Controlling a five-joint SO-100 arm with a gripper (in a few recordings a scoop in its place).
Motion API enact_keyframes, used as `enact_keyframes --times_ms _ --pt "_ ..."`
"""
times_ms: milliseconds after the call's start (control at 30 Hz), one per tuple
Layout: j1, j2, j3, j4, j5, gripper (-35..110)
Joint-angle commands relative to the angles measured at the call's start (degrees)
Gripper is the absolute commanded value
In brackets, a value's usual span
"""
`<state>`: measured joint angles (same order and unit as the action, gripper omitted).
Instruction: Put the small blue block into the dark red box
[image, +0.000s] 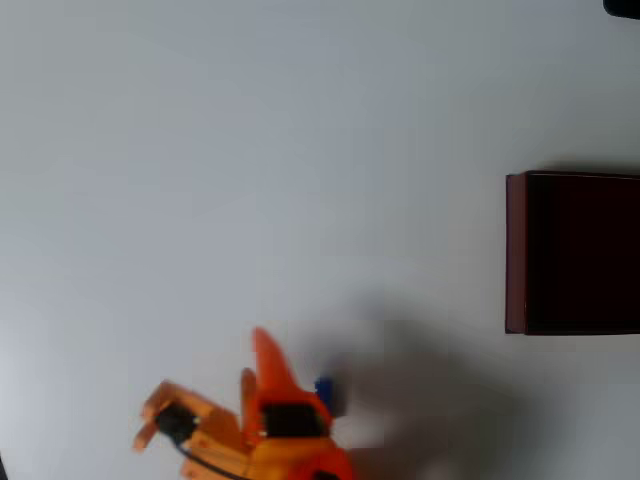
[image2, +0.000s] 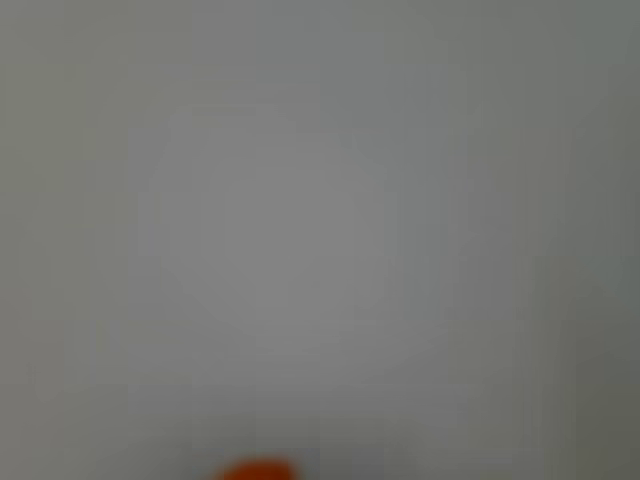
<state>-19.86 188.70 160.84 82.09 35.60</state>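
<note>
In the overhead view the small blue block (image: 325, 391) lies on the white table, tight against the right side of my orange arm, which partly covers it. My gripper (image: 256, 356) points up the picture, left of the block and apart from it. Its fingers lie close together with nothing between them. The dark red box (image: 516, 252) stands far off at the right edge, open-topped with a near-black inside and cut off by the frame. The wrist view is blurred grey table with an orange finger tip (image2: 254, 470) at the bottom.
The white table (image: 250, 170) stretches bare between the arm and the box. The arm's shadow (image: 430, 400) falls to the right of the block. A dark object (image: 622, 7) sits in the top right corner.
</note>
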Motion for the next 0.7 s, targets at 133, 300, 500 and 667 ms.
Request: enact_keyframes --times_ms 133,300,500,667 --pt "15.21 -12.48 -14.06 11.16 23.91 31" --pt "16.61 -12.74 -12.92 15.03 39.9 31" --pt "10.2 -14.94 -6.42 15.47 59.85 31" --pt "6.06 -19.86 -6.33 14.24 68.29 30"
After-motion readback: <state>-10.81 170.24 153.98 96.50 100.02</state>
